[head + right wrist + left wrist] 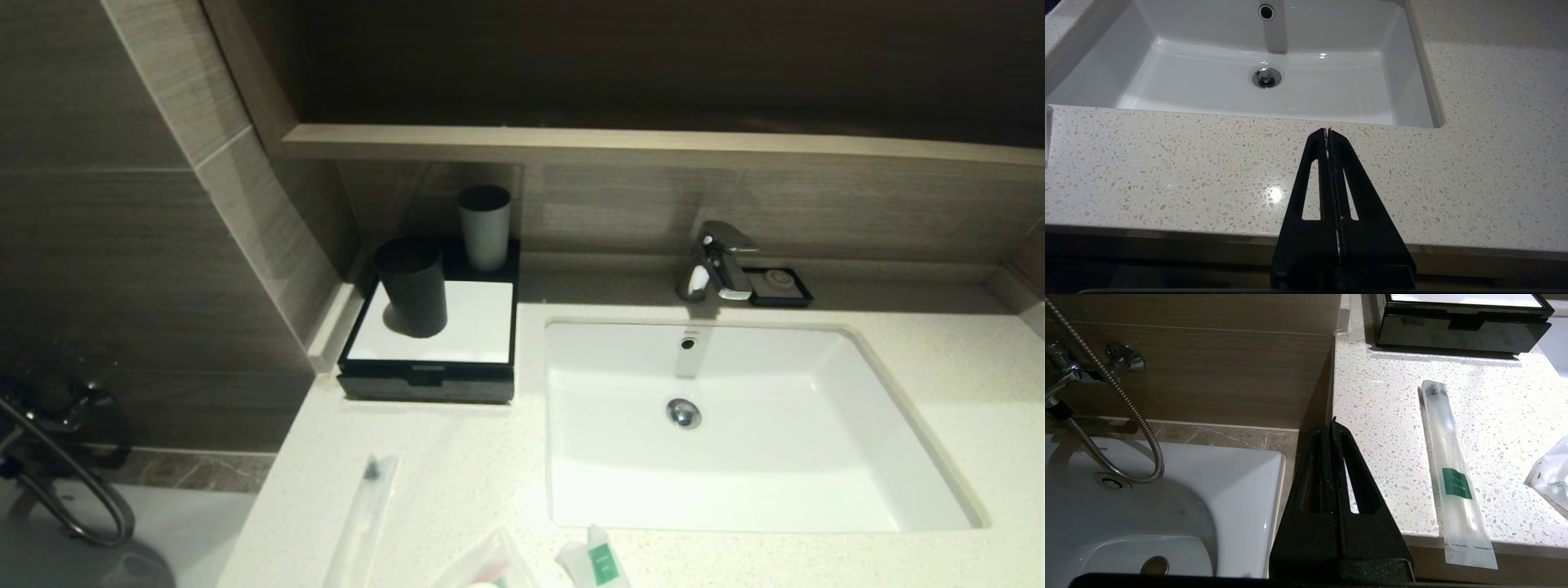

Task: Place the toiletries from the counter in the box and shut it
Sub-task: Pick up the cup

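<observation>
We inspected the counter [457, 482] at start of job. Nothing packed yet.

Box [429, 384] sat at back-left corner of counter, beside the basin [735, 425], drawer front flush, i.e. closed. Black cup [412, 286] stood on its white top, grey cup on the black part behind; faucet [718, 261] and soap dish [780, 286] were well apart from it, behind the basin.

Toiletries lay near the front edge: long sleeve [1453, 473], its near end overhanging the edge; clear pouch [490, 563] just beside it; white sachet w/ green label [600, 559] in front of the basin.

Left gripper [1331, 424] hung off the counter's left edge, fingers pressed together, holding nothing. Right gripper [1329, 132] hovered over the front strip of counter before the basin, fingers likewise together, empty.

Our judgement: first step is opening the drawer, since it's shut. Recommend left arm, being nearer; hook the notch in the drawer front and pull straight out so the box doesn't slide and the cups don't tip. For the sleeve, open fingers wide, approach from above, pinch across the narrow width; wrap looks slippery.
</observation>
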You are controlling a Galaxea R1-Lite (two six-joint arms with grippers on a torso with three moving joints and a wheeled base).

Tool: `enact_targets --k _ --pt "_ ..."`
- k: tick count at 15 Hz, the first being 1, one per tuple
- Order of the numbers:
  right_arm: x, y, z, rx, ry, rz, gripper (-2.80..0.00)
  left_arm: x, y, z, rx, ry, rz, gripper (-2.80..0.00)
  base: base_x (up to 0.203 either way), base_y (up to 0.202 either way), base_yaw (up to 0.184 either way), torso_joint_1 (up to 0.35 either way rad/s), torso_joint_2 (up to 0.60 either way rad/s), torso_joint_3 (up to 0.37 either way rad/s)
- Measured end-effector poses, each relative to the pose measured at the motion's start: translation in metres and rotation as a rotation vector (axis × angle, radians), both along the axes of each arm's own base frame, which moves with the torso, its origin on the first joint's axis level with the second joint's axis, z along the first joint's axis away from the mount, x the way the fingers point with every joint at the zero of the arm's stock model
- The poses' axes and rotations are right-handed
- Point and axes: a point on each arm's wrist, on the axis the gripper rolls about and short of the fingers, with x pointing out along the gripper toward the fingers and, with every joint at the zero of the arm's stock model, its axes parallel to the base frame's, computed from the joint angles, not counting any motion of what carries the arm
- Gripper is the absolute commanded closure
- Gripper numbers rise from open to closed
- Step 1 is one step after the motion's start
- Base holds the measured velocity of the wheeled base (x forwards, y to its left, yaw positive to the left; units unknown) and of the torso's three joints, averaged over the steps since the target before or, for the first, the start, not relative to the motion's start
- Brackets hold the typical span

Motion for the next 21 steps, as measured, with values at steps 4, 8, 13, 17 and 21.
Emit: enact_targets --k 4,8,13,17,21 --pt "0.0 0.0 0.0 0.0 0.0 0.0 0.0 0.0 0.0 0.0 0.0 0.0 0.0 0.0 0.0 0.0 0.0 0.0 0.0 0.0" --pt "0.0 0.0 0.0 0.0 0.0 0.001 0.0 0.0 0.0 0.0 0.0 0.0 0.0 0.0 0.0 0.0 0.0 0.0 0.0 0.0" --pt "0.0 0.0 0.0 0.0 0.0 0.0 0.0 0.0 0.0 0.0 0.0 0.0 0.0 0.0 0.0 0.0 0.0 0.0 0.0 0.0" --pt "0.0 0.0 0.0 0.0 0.0 0.0 0.0 0.0 0.0 0.0 0.0 0.0 0.0 0.0 0.0 0.0 0.0 0.0 0.0 0.0" --pt "0.0 0.0 0.0 0.0 0.0 -0.001 0.0 0.0 0.0 0.0 0.0 0.0 0.0 0.0 0.0 0.0 0.0 0.0 0.0 0.0"
